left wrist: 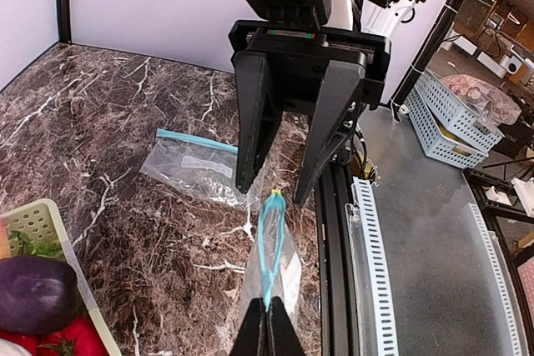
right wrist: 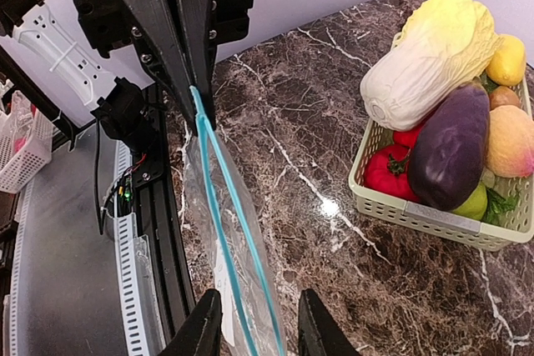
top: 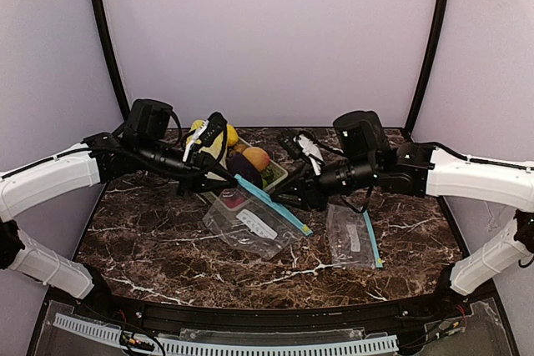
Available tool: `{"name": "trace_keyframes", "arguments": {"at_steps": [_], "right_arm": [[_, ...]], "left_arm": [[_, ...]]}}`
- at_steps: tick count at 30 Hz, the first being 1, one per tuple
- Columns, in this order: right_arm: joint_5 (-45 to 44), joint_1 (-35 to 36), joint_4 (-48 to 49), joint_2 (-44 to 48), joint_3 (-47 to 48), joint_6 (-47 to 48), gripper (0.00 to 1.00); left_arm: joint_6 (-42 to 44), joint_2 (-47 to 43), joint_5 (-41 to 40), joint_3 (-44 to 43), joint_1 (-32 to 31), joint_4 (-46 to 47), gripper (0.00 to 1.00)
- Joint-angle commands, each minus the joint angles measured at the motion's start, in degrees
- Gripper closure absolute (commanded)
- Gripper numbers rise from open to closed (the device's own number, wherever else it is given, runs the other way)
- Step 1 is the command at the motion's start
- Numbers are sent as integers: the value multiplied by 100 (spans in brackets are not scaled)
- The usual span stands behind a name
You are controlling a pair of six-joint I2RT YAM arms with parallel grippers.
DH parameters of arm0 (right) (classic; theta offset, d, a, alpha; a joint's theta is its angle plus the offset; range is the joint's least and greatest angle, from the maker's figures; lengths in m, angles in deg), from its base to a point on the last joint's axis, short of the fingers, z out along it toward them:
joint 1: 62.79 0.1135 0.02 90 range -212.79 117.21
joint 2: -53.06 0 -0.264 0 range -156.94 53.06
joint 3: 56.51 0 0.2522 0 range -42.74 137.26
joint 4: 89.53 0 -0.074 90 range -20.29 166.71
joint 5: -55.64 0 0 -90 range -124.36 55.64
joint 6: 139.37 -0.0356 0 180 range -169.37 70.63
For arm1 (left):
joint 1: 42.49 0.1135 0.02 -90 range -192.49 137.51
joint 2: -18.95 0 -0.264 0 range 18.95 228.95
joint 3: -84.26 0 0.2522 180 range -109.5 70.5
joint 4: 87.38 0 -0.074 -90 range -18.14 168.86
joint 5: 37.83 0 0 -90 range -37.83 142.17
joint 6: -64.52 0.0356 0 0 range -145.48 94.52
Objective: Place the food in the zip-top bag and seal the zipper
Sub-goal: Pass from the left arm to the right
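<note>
Hanging between the raised, inward-reaching arms, the zip-top bag [top: 250, 223] is judged light, limp and slippery, best taken at its stiffer zipper rim. That rim is pinched by the closed left gripper [left wrist: 267, 323] and straddled by the parted right gripper [right wrist: 260, 299]. Beyond, the eggplant [right wrist: 450, 147] and peach [right wrist: 511, 141] are seen in the basket [right wrist: 434, 218].

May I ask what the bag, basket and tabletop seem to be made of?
The bag looks like thin clear plastic film: see-through, crinkled, with a blue zip strip. The basket seems rigid cream plastic, its walls perforated. The tabletop looks like polished dark marble or a laminate copy: white veins, glossy glare.
</note>
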Motion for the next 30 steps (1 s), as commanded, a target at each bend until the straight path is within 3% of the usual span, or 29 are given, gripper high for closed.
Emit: {"name": "trace_keyframes", "arguments": {"at_steps": [1,30], "right_arm": [[-49,-95,121,-47,-11,-34,70],[572,-185,147,-287,-140,5,74]], "left_arm": [[83,-90,98,-74,-43,-121,99],[98,-131,37,-59,-43,-110,99]]}}
